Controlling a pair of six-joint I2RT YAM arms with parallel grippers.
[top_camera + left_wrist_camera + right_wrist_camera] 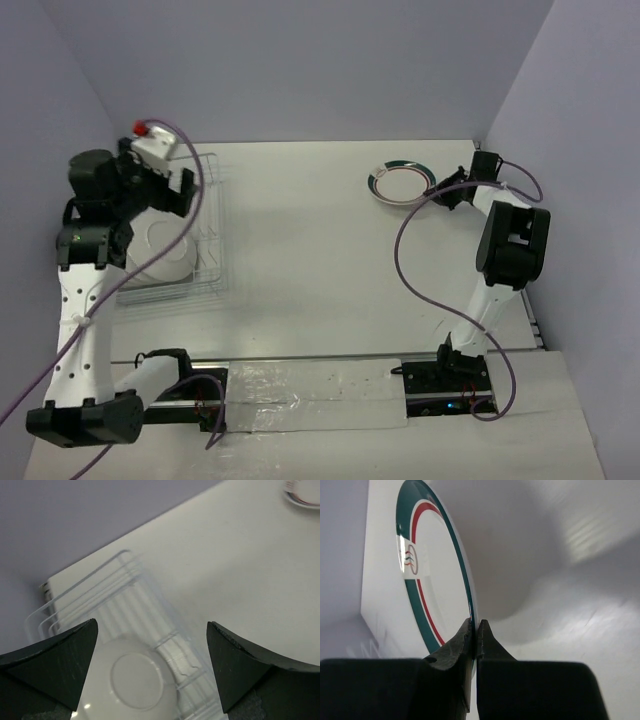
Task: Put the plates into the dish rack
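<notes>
Right end effector (474, 624) pinches the two-o'clock plate (440, 570), which probably needs carrying to the nine-o'clock rack (208, 262); left end effector (152, 625) hangs open, empty.

Dim, uneven light; the dish rack (102, 592) looks blurred (perhaps motion), and glare spots the plate (436, 582).

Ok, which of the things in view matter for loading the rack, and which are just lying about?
Job: teal-rimmed plate, pinched by the right end effector; white plate in the dish rack.
Lying about: clear plastic sheet; purple cables.
</notes>
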